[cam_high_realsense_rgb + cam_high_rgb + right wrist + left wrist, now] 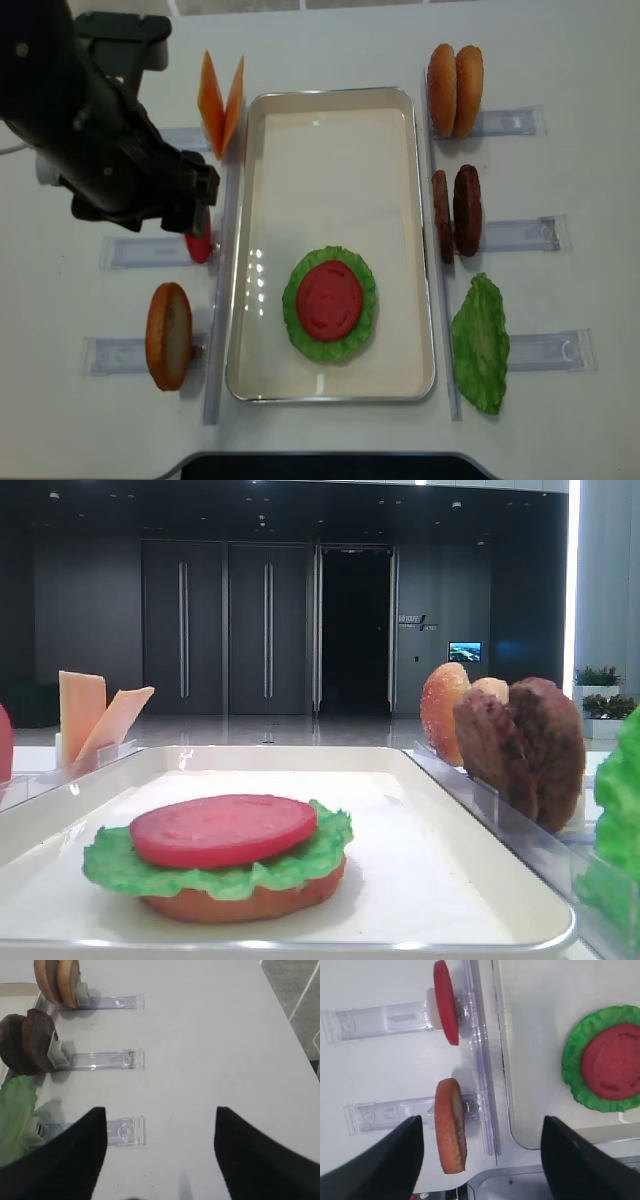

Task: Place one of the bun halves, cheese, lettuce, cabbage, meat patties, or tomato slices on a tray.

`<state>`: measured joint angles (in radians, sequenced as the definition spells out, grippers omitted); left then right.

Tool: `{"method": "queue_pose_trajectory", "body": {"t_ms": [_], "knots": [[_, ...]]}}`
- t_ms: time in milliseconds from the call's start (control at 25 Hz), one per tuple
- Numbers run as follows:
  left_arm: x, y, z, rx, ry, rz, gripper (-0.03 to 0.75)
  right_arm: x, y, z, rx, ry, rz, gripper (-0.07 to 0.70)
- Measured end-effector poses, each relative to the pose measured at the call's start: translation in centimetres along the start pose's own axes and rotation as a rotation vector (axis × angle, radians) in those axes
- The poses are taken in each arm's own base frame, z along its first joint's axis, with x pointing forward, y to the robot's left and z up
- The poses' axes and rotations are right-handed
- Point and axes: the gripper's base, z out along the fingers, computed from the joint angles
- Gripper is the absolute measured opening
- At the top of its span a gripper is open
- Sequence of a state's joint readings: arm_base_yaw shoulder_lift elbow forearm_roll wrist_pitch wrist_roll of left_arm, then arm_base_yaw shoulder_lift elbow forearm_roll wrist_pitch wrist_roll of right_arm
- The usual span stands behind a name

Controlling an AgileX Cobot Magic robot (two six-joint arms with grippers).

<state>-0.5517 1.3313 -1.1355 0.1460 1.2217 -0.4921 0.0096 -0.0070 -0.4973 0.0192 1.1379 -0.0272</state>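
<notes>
The large white rectangular tray with a raised glossy rim (330,120) is seen at the centre of the table. On its near half a stack is found: an orange-brown bun half (245,902) at the bottom, a bright green ruffled lettuce leaf (300,335) on it, and a flat pinkish-red tomato slice (330,300) on top. Three layers are thus judged placed; no patty, cheese or top bun is yet on the tray.

Outside the tray, in clear acrylic holders (510,235), the following are noted: a spare green lettuce leaf (481,343), two golden bun halves (455,90), two dark brown rough meat patties (456,212), two pale orange cheese slices (222,98), a further bun half (169,335) and a second tomato slice (446,1001).

The left gripper (480,1157) is held with fingers spread, empty, above the left holders. The right gripper (160,1152) is likewise spread and empty.
</notes>
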Motion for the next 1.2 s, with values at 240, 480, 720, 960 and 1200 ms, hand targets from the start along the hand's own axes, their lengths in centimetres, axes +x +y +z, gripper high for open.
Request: {"method": "queue_pose_trajectory", "body": {"t_ms": [240, 480, 720, 960, 1200], "knots": [[-0.9, 2.6, 0.3, -0.020, 0.008, -0.061, 0.554, 0.0, 0.0, 0.0, 0.000, 0.000, 0.000, 0.470], [-1.5, 5.0, 0.5, -0.047, 0.012, -0.085, 0.554, 0.0, 0.0, 0.0, 0.000, 0.000, 0.000, 0.470], [-1.8, 7.3, 0.7, -0.072, 0.017, -0.105, 0.554, 0.0, 0.0, 0.0, 0.000, 0.000, 0.000, 0.470], [-1.9, 9.6, 0.7, -0.097, 0.024, -0.135, 0.554, 0.0, 0.0, 0.0, 0.000, 0.000, 0.000, 0.470], [-1.8, 11.8, 0.7, -0.119, 0.032, -0.145, 0.554, 0.0, 0.0, 0.0, 0.000, 0.000, 0.000, 0.470]]}}
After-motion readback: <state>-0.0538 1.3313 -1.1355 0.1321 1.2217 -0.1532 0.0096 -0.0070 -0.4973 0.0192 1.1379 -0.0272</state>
